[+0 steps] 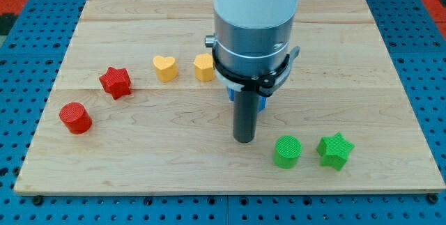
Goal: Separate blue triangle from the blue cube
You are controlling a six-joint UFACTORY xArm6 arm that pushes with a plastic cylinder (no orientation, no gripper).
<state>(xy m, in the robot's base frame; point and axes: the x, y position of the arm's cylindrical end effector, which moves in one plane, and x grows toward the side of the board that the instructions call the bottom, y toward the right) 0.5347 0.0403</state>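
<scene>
My tip (243, 139) rests on the wooden board (139, 155) near the view's middle. Small bits of blue (263, 103) show on both sides of the rod, just above the tip and behind it. The rod and the arm hide most of the blue, so I cannot tell the blue triangle from the blue cube, nor how far apart they lie. The tip stands just below these blue bits, close to them.
A yellow heart (165, 67) and a yellow block (203, 67), partly hidden by the arm, lie left of the rod. A red star (116, 82) and red cylinder (75, 118) lie further left. A green cylinder (287, 151) and green star (335, 150) lie at the lower right.
</scene>
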